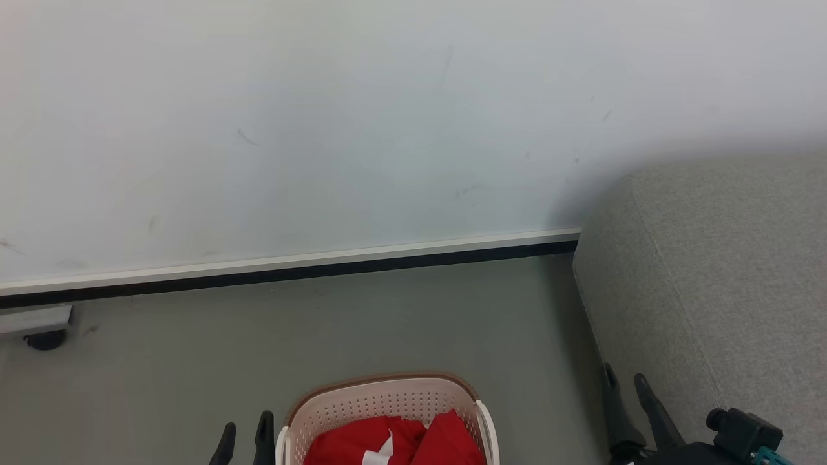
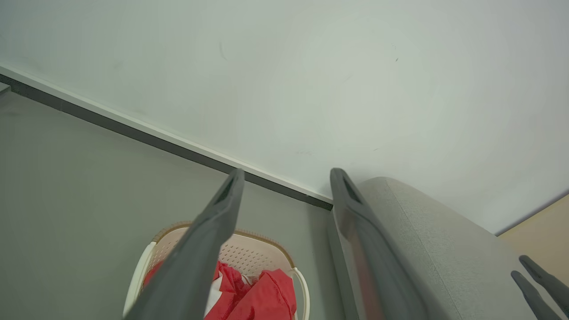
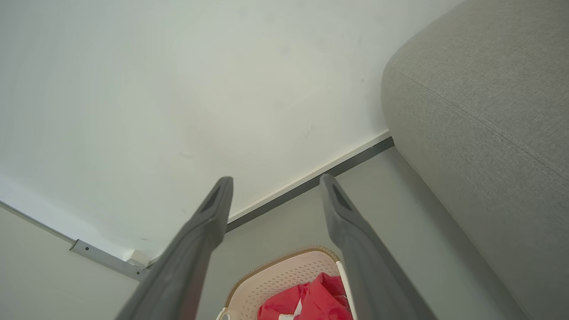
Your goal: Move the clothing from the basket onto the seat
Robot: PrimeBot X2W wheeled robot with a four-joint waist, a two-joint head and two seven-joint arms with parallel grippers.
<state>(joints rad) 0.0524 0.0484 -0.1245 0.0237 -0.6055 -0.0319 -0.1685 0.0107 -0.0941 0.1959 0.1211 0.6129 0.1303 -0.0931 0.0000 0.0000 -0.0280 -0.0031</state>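
— On the floor [image 1: 323, 336], where's the red clothing [image 1: 400, 442]?
— In the cream laundry basket [image 1: 387, 400], left of the grey sofa seat [image 1: 730, 271].
— Anything held?
— No: left fingers [image 1: 263, 439] and right fingers [image 1: 652, 407] both spread, empty.

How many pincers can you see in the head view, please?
2, both open: the left pincer at the bottom edge beside the basket, the right pincer low right, against the seat.

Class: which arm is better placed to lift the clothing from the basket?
Probably the left: the left gripper, jaws open, sits right beside the basket with the clothing; the right gripper, also open, is farther off, by the seat.
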